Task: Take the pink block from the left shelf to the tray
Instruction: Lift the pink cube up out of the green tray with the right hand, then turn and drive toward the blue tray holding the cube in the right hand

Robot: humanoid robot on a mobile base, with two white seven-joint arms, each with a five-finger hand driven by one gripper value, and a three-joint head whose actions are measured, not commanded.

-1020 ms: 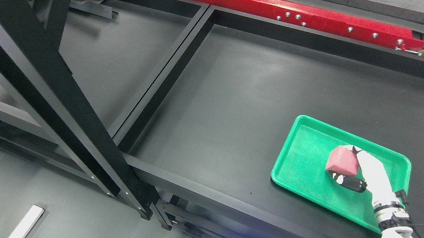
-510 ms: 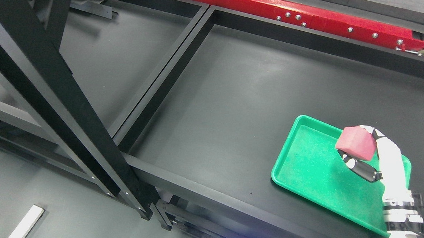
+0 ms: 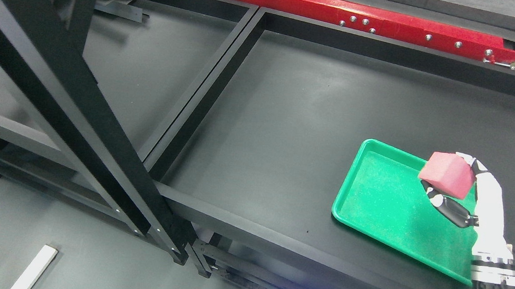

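Observation:
A pink block (image 3: pixel 447 174) hangs above the far right part of the green tray (image 3: pixel 372 204), held in my right hand (image 3: pixel 454 190). The white fingers wrap the block's right side and a dark thumb presses from below. My right arm (image 3: pixel 491 236) rises from the lower right corner. The tray lies on the dark shelf surface at the right, with nothing lying on its visible floor. My left arm does not show.
Black frame beams (image 3: pixel 81 112) cross the left half of the view, and a divider bar (image 3: pixel 207 85) splits the shelf into two bays. A red rail (image 3: pixel 341 8) runs along the back. A white strip (image 3: pixel 34 269) lies on the floor at lower left.
My right hand has lifted the pink block up and to the right, from low over the tray's middle to above its far edge. The camera has also shifted slightly.

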